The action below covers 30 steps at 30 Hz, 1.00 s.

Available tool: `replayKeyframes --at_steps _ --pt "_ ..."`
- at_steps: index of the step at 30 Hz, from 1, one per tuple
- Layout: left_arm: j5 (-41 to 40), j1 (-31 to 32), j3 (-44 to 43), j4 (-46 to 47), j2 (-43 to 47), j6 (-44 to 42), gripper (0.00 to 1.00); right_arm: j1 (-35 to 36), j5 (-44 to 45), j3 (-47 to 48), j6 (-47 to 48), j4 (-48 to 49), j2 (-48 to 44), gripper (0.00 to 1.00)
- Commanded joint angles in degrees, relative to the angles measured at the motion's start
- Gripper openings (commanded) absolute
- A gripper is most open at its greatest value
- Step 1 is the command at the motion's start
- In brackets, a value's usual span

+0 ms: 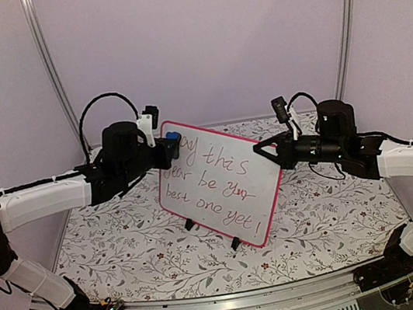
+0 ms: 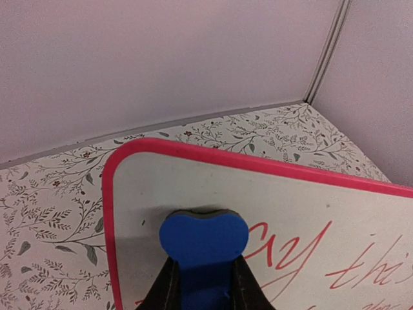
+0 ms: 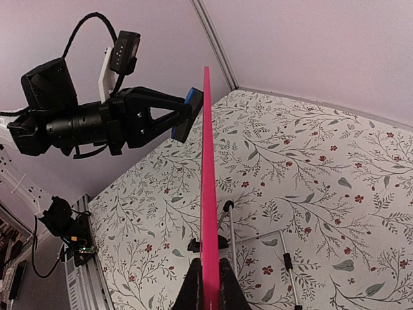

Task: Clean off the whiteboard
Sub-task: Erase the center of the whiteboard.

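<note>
Whiteboard (image 1: 220, 192) pinched by right tool (image 1: 259, 147), left tool (image 1: 167, 147) pressing eraser (image 2: 203, 240) against it.

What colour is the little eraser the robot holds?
Blue. The eraser shows best in the left wrist view.

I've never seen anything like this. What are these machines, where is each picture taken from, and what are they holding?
These are two robot arms, each ending in a two-finger gripper. The wide picture looks down from above and behind them; the other two come from cameras on their wrists. On the flowered table stands a whiteboard with red handwriting. The right gripper pinches its pink edge to steady it. The left gripper holds a blue eraser against the board's top corner, near the writing's start.
</note>
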State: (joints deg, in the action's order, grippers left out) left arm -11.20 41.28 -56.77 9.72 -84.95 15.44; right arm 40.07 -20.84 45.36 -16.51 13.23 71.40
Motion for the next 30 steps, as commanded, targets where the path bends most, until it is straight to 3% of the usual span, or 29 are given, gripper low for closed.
replayKeyframes --at_steps 1,30 --pt "-1.0 0.8 -3.0 0.4 -1.0 -1.8 0.14 2.4 -6.1 -1.2 4.3 -5.8 1.7 0.0" --pt "-1.5 2.5 8.0 3.1 0.5 2.7 0.14 2.4 -6.1 -1.1 4.4 -5.9 1.7 0.0"
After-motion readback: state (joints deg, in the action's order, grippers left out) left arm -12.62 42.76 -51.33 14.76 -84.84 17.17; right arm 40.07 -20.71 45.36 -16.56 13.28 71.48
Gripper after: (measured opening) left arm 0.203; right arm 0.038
